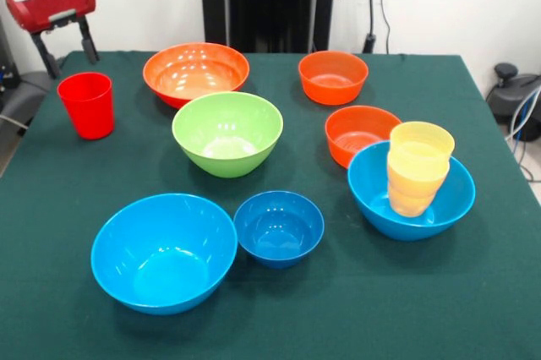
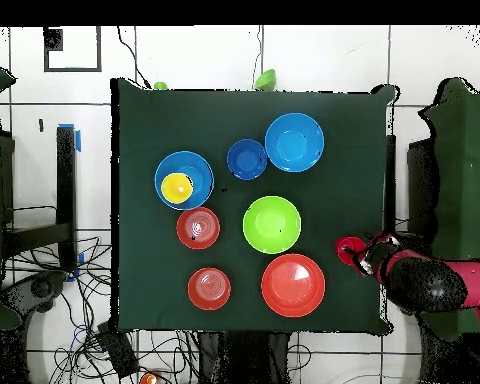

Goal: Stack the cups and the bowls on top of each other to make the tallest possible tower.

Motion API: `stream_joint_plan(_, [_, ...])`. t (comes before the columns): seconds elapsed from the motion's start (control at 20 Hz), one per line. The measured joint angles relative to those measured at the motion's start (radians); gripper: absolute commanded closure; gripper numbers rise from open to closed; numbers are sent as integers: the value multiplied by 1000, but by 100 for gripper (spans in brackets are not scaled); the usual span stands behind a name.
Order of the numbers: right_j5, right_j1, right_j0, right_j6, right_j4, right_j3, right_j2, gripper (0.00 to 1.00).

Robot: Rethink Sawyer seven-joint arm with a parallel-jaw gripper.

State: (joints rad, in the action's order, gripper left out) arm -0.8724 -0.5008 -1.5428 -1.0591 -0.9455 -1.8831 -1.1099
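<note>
Red arm's tool (image 1: 66, 46) above red cup (image 1: 86, 105), open-fingered.

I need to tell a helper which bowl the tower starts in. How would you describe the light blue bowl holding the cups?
In the front view, find the green tablecloth, then its right side. There sits a large light blue bowl, just in front of a small orange bowl. Unlike the other light blue bowl, which is empty, it holds stacked yellow cups.

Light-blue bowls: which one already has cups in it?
The light-blue bowl beside the small orange bowl holds the yellow cups. The other light-blue bowl, next to the dark-blue bowl, is empty.
</note>
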Motion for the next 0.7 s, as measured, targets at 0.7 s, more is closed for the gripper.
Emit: stream_joint_plan(0.7, [26, 73, -13, 6, -41, 26, 14, 0])
